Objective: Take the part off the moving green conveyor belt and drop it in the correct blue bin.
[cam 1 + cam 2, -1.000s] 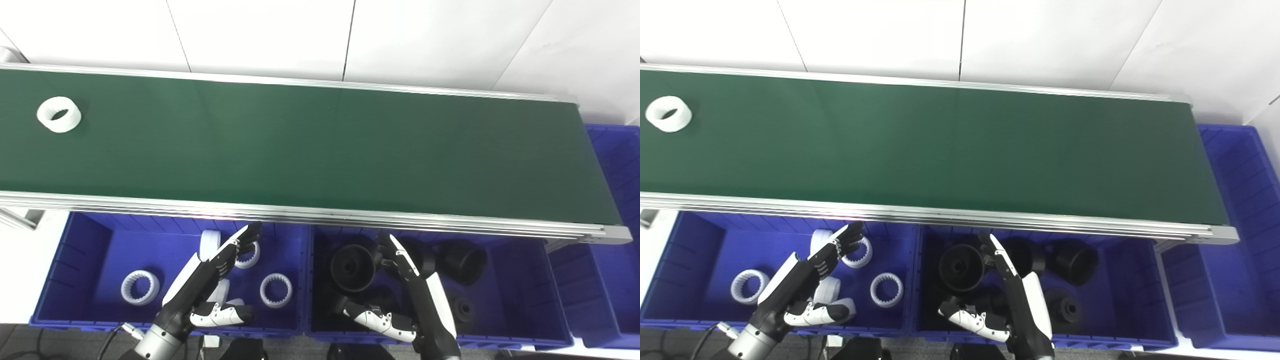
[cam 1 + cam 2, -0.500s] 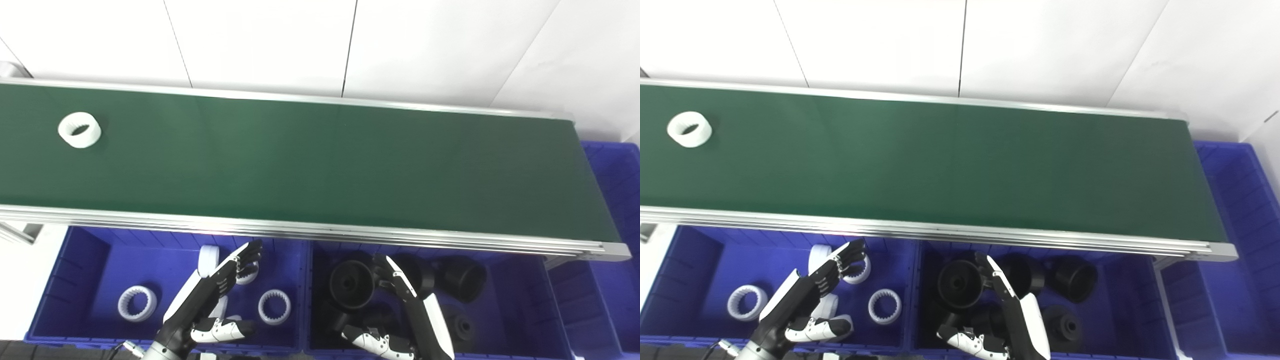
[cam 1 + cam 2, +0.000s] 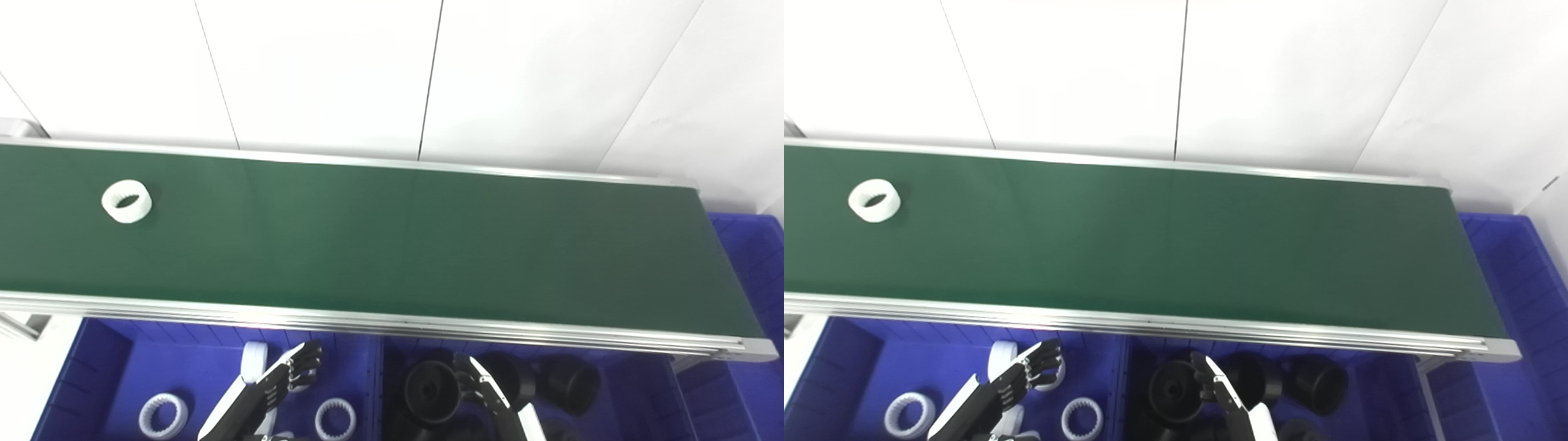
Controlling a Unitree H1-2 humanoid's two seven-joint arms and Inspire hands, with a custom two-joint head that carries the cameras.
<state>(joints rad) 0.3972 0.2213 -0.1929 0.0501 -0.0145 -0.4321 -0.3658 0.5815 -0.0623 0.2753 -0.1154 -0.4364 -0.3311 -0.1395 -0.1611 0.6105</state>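
Observation:
A white toothed ring [image 3: 127,201] lies on the green conveyor belt [image 3: 392,245] near its far left end. Both my hands are below the belt's near rail, over the blue bins, far from the ring. My left hand [image 3: 269,392] is open and empty, fingers stretched out over the left bin [image 3: 92,367], which holds several white rings [image 3: 335,419]. My right hand [image 3: 493,398] is open and empty over the middle bin [image 3: 661,392], which holds black round parts [image 3: 432,383]. The picture's bottom edge cuts off both hands.
A third blue bin [image 3: 753,257] stands past the belt's right end. An aluminium rail [image 3: 392,321] runs along the belt's near edge, between hands and belt. A white panelled wall stands behind the belt.
The camera has tilted up, so the whole picture has shifted down. The white ring has travelled to the right along the belt. Both hands stay open over their bins.

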